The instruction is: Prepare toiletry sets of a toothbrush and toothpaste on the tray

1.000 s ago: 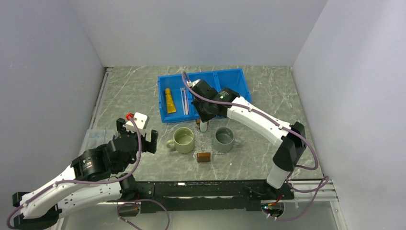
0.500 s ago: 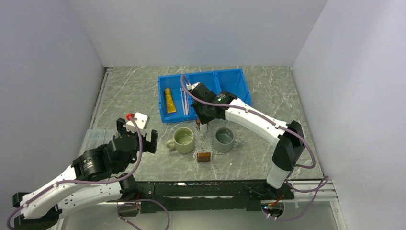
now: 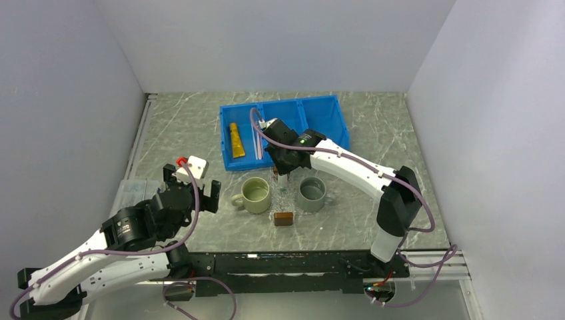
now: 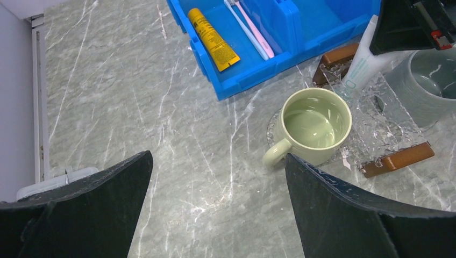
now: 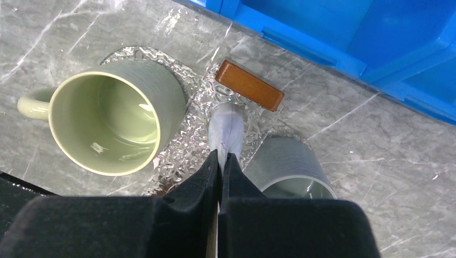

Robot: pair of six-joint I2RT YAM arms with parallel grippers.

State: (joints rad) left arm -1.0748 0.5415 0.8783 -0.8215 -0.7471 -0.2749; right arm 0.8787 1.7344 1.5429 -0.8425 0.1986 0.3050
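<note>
My right gripper (image 3: 285,172) (image 5: 221,157) is shut on the white toothpaste tube (image 3: 284,178) (image 5: 227,131) (image 4: 361,67). It holds the tube upright, lower end just over the clear tray (image 5: 185,145) (image 4: 384,115) between two mugs. The tray's brown handles (image 3: 284,219) (image 5: 249,85) show at its ends. A yellow-orange toothpaste tube (image 3: 236,141) (image 4: 213,40) and thin pale toothbrushes (image 3: 256,140) (image 4: 257,33) lie in the blue bin's left compartment. My left gripper (image 3: 193,190) (image 4: 218,158) is open and empty over bare table, left of the mugs.
A green mug (image 3: 256,195) (image 4: 314,123) (image 5: 107,123) and a grey mug (image 3: 312,194) (image 5: 293,166) stand on the tray's sides. The blue bin (image 3: 326,100) sits behind the tray. A clear container (image 3: 130,193) is at the left.
My right arm has shifted slightly down with the white tube, closer to the tray. The left arm has not moved.
</note>
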